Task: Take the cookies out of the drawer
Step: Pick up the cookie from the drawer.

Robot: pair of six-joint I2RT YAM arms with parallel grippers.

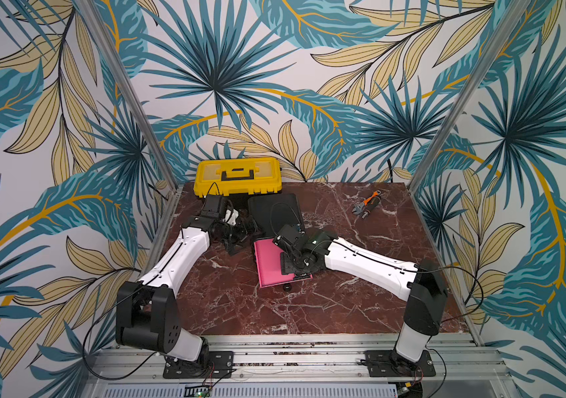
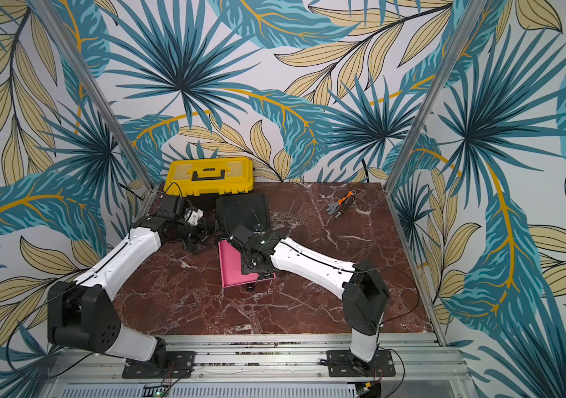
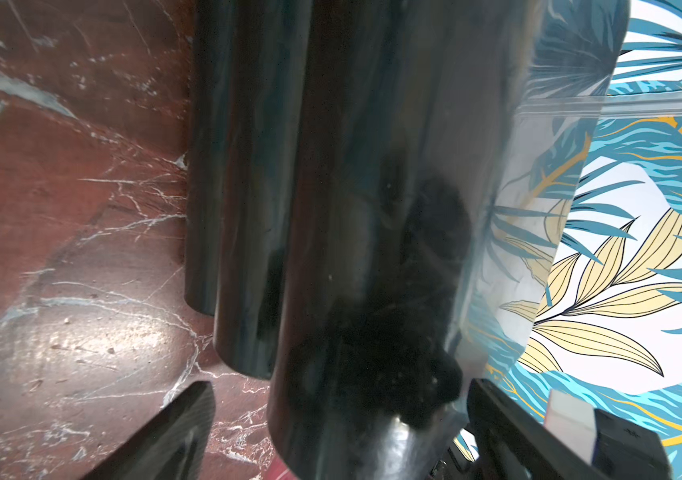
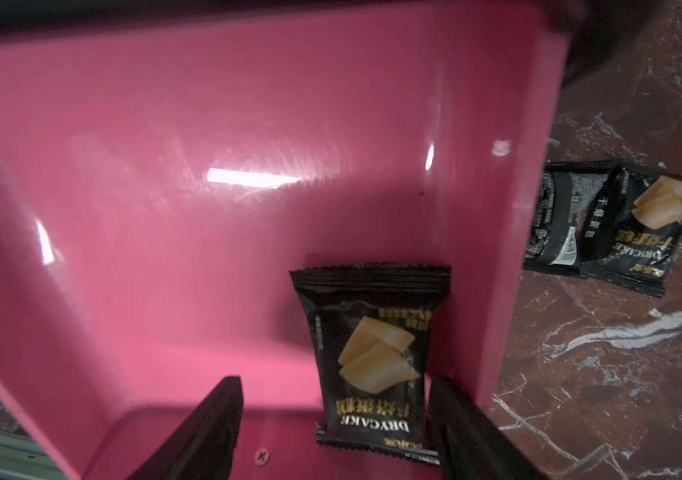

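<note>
cookie in drawer: one black packet, biscuit picture up, flat on the floor of the pink drawer, close to one side wall.
cookies out: two more black packets on the tabletop, just outside that same wall of the pink drawer. The printed-face packet and the back-face packet touch, edges overlapping.
right tool: above the pink drawer, spread, over the black packet. One finger is over the packet's edge, the other clear of it; nothing pinched.
pink drawer: seen in both top views, lying low on the tabletop, partly covered by the right wrist.
black drawer unit: directly behind the pink drawer. Whether the drawer is still slotted in, cannot tell.
knob: small, black, round, at the pink drawer's near edge.
left tool: behind the pink drawer toward the robot's left, beside the black drawer unit. Spread wide around a glossy black rounded body, with tabletop showing between one finger and that body; not clamped.
yellow toolbox: behind the pink drawer, past the black drawer unit, lid down.
orange-and-black wrench: well apart from the pink drawer, back and to the robot's right.
</note>
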